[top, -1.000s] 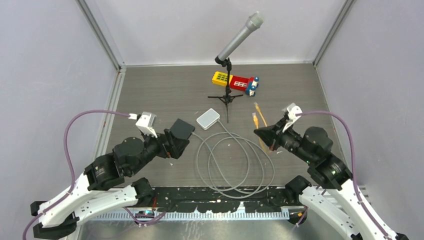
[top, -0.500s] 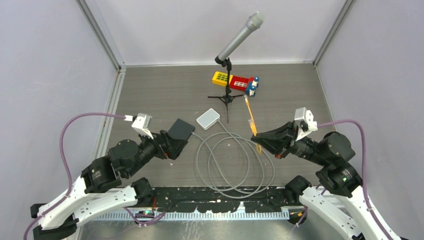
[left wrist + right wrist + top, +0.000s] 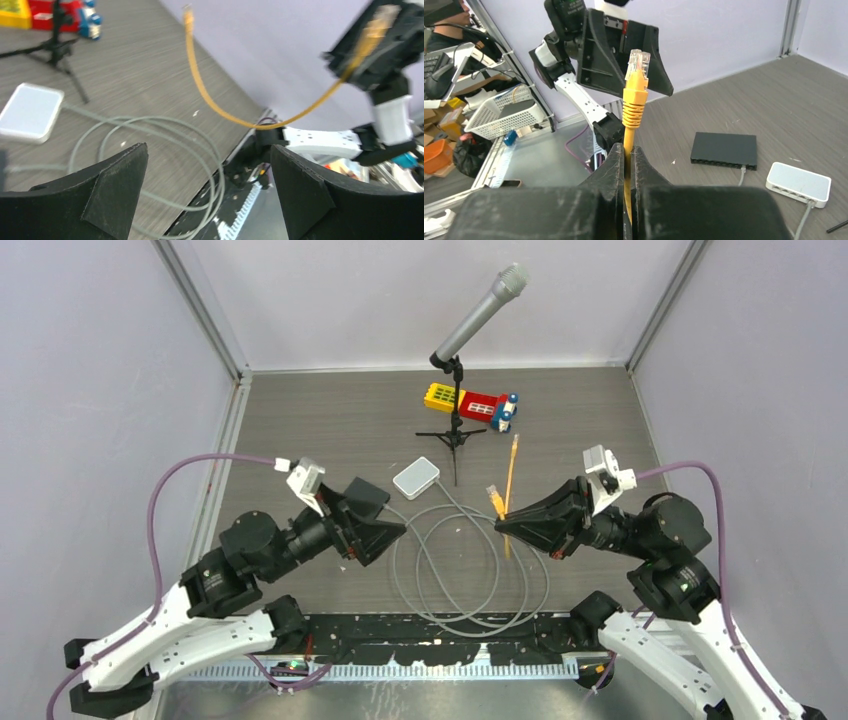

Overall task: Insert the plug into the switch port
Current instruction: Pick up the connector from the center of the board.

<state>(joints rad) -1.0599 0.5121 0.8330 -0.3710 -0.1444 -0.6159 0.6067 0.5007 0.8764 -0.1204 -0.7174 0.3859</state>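
Right end effector (image 3: pixel 625 150) clamps the yellow cable (image 3: pixel 513 465) just below the plug (image 3: pixel 636 62), midair right of the tabletop's (image 3: pixel 330 420) middle. The left end effector (image 3: pixel 207 150) is wide open beside the black switch (image 3: pixel 724 150), nearer the left edge. Suggest left pins the switch, then feed the plug in square, no side load.

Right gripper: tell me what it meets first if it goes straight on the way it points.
Likely the left gripper, whose open jaws face it; the yellow plug held in the right gripper sticks out crosswise, so the jaw tips would touch first. Depth is unclear, so it might miss.
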